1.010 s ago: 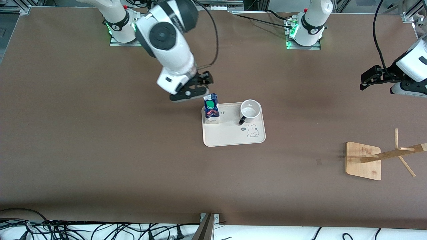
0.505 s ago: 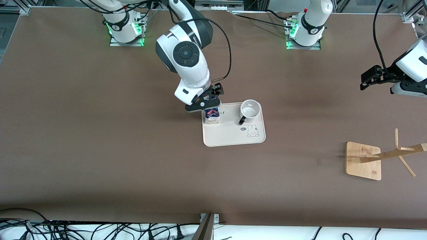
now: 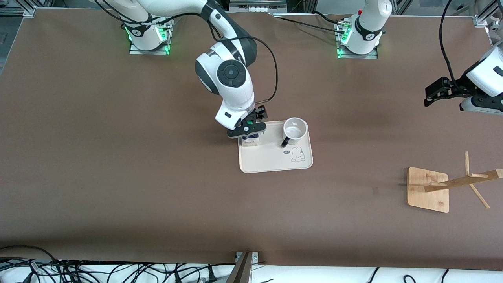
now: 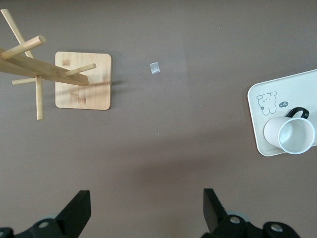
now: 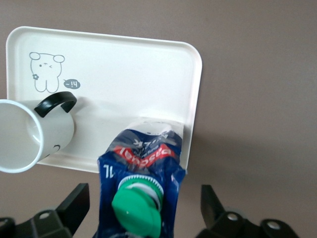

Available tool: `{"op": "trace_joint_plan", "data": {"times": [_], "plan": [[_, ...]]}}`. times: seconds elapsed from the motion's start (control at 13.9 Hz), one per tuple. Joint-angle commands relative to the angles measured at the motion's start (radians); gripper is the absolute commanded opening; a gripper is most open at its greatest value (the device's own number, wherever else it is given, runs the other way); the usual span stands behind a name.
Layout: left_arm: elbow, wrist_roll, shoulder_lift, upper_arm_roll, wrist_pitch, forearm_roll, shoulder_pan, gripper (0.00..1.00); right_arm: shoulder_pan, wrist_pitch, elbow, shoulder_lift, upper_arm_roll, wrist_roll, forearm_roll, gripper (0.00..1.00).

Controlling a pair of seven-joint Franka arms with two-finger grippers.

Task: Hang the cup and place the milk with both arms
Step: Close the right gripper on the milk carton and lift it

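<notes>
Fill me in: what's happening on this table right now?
The right gripper sits over the blue-and-white milk carton with a green cap, fingers open on either side of it, not yet closed. The carton stands upright on the cream tray with a bunny drawing, beside the white mug with a black handle. The left gripper waits open above the table at its own end, over bare table, and the wooden mug rack holds nothing.

The small cream rectangular plastic tray [image 3: 271, 161] sits mid-tabletop. On it, the blue-and-white gable-top milk carton [image 5: 141, 183] stands toward the right arm's end, the white ceramic mug [image 3: 294, 129] toward the left arm's end. The bamboo mug tree [image 3: 428, 189] stands well apart, toward the left arm's end.
</notes>
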Motion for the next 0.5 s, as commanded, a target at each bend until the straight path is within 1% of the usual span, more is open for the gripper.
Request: {"op": "trace_joint_plan", "data": {"times": [0.0, 0.07, 0.14, 0.22, 0.29, 0.43], "plan": [[0.008, -0.013, -0.009, -0.002, -0.017, 0.019, -0.002, 1.00, 0.013, 0.006, 0.027, 0.016, -0.011, 0.016, -0.021, 0.81], [0.008, -0.013, -0.009, -0.002, -0.017, 0.019, -0.002, 1.00, 0.013, 0.006, 0.028, 0.016, -0.011, 0.014, -0.033, 0.71], [0.008, -0.013, -0.009, -0.002, -0.017, 0.019, -0.002, 1.00, 0.013, 0.006, 0.028, 0.015, -0.011, 0.014, -0.047, 0.58], [0.008, -0.013, -0.009, -0.002, -0.017, 0.019, -0.002, 1.00, 0.013, 0.006, 0.028, 0.013, -0.011, 0.015, -0.049, 0.47], [0.008, -0.013, -0.009, -0.002, -0.017, 0.019, -0.002, 1.00, 0.013, 0.006, 0.028, 0.013, -0.011, 0.016, -0.047, 0.40], [0.008, -0.013, -0.009, -0.002, -0.023, 0.019, -0.002, 1.00, 0.011, 0.005, 0.028, 0.005, -0.011, 0.011, -0.043, 0.36]]}}
